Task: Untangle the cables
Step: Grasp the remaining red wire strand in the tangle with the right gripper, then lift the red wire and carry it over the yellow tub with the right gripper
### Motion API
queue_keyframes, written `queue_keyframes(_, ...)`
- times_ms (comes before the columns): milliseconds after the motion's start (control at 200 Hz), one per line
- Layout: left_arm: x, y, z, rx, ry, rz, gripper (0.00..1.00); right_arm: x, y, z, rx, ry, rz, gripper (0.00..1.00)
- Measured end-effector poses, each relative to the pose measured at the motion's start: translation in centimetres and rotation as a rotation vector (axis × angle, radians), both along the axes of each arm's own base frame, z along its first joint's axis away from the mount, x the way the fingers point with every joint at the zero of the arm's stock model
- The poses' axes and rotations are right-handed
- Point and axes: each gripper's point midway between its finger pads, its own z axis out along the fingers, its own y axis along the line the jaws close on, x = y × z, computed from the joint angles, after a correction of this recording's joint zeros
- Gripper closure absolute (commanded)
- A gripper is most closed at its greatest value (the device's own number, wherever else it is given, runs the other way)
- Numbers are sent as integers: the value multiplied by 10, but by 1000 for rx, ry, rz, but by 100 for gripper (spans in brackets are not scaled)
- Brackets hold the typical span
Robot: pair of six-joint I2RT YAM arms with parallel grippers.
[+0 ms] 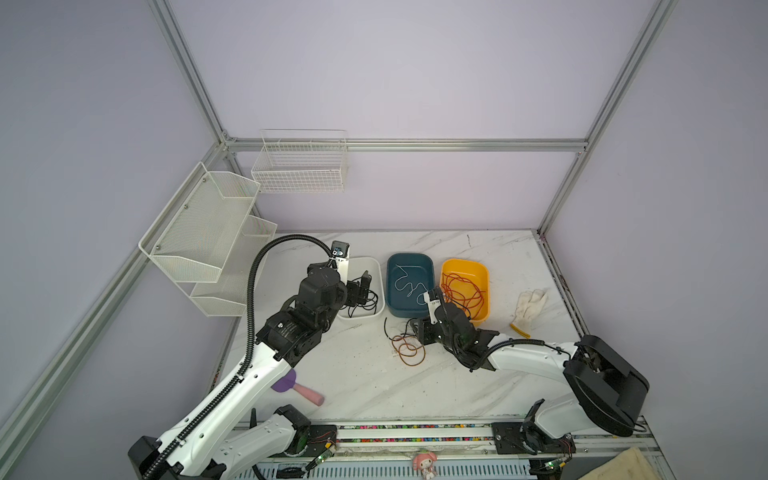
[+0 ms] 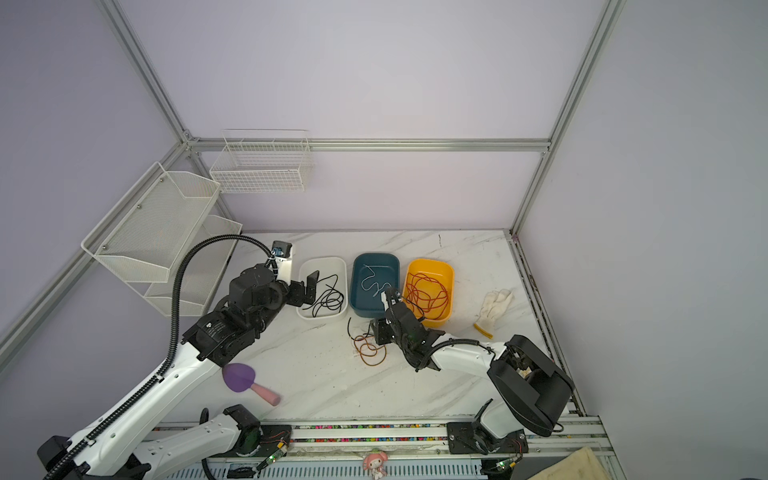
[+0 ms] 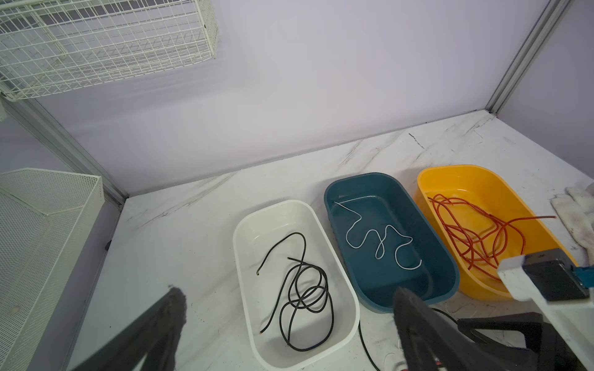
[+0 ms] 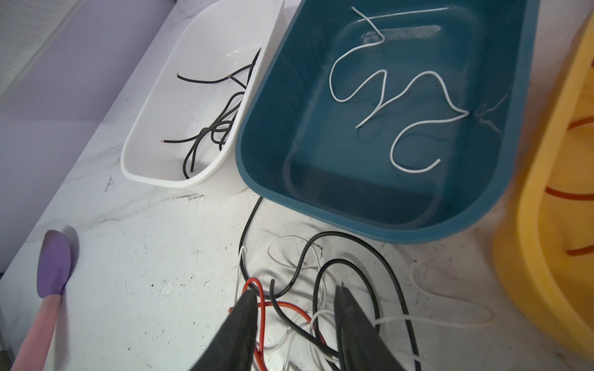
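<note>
Right end effector (image 4: 295,290) has its jaws parted, straddling the red, black and white cable tangle (image 4: 299,310) on the surface (image 4: 144,289), with strands lying right between them. Left end effector (image 3: 288,291) is wide open, gripping nothing.

Tangle of cables (image 4: 289,306): its near part runs under the right gripper's fingers (image 4: 244,321) and off the right wrist picture's edge.
White strands (image 4: 418,318): in both top views too thin and pale against the table (image 1: 457,386) for me to trace.
Yellow tray (image 4: 527,257): cut by the right wrist picture's edge.
Spatula (image 1: 307,394): purple head partly under the left arm (image 1: 249,376) in a top view.
White tray (image 1: 368,266): left side covered by the left gripper (image 1: 362,286) in a top view.
</note>
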Motion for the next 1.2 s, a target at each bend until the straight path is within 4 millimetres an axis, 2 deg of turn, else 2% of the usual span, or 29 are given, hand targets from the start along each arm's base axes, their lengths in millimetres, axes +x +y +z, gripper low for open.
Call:
queue_keyframes(350,0,-1,0,-1,1,-6,0,-6,-13,-38,-123,93,-22,60)
queue_keyframes(465,0,-1,0,-1,2,-9,0,-7,-15,-44,-141,103,-25,63)
queue_keyframes(1020,0,-2,0,-1,2,-9,0,-3,-15,-37,-137,50,-14,95)
queue_keyframes(1125,0,-2,0,-1,2,-9,0,-4,-16,-22,-114,20,-8,99)
queue_keyframes(1200,0,-2,0,-1,2,-9,0,-4,-14,1,-73,-25,0,100)
